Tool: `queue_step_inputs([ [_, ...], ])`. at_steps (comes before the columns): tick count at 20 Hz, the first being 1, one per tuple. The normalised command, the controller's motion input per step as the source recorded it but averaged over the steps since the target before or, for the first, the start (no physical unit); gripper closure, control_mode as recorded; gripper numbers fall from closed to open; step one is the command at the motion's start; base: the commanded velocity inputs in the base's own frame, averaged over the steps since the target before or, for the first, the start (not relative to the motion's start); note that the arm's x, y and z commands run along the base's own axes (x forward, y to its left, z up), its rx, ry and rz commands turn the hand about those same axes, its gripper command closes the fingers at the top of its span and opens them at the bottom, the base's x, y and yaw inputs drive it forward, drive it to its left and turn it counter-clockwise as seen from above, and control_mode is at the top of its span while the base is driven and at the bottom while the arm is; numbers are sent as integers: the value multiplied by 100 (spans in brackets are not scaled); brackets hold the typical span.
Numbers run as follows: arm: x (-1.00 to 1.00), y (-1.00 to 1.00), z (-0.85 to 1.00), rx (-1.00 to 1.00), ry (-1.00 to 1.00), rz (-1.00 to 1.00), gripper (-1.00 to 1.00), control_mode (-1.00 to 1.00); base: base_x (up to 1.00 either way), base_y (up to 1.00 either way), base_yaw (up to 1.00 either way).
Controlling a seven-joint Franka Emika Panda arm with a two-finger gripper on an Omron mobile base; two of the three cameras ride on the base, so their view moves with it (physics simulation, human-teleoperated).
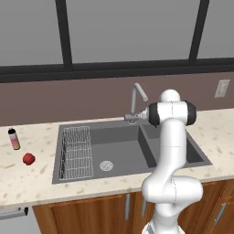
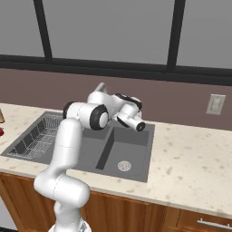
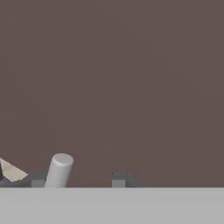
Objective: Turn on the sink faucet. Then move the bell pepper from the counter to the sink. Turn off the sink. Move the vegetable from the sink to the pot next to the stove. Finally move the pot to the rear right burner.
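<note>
The sink faucet (image 1: 138, 91) stands behind the dark double sink (image 1: 123, 144), its spout bent out to the right. My gripper (image 1: 131, 118) is low at the faucet's base, reaching in from the right. In the hand view the gripper (image 3: 78, 179) is open, and a grey metal cylinder (image 3: 59, 170) of the faucet stands between the fingertips (image 3: 119, 178), close to the left one. The red bell pepper (image 1: 29, 158) lies on the beige counter (image 1: 32, 183), left of the sink. The pot and the stove are out of view.
A wire rack (image 1: 77, 152) fills the left part of the sink. A slim pink-and-tan bottle (image 1: 14, 138) stands on the counter behind the pepper. A brown wall with an outlet (image 1: 222, 88) runs behind the counter. Bare counter stretches right of the sink (image 2: 190, 158).
</note>
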Motion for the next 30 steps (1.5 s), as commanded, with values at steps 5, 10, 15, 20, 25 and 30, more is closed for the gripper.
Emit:
queue_step_inputs([
  [5,-16,-92,-60,6,1,-3,100,-100,0,0,0],
  [10,-14,-90,-58,6,2,-2,100,-100,0,0,0],
  [15,-17,-77,-44,9,5,-2,100,-100,0,0,0],
  [20,-10,-40,-10,7,6,-4,-100,-100,0,0,0],
  [25,-20,-32,22,2,4,-4,-100,-100,0,0,0],
  [30,-27,-40,31,1,1,-4,-100,-100,0,0,0],
])
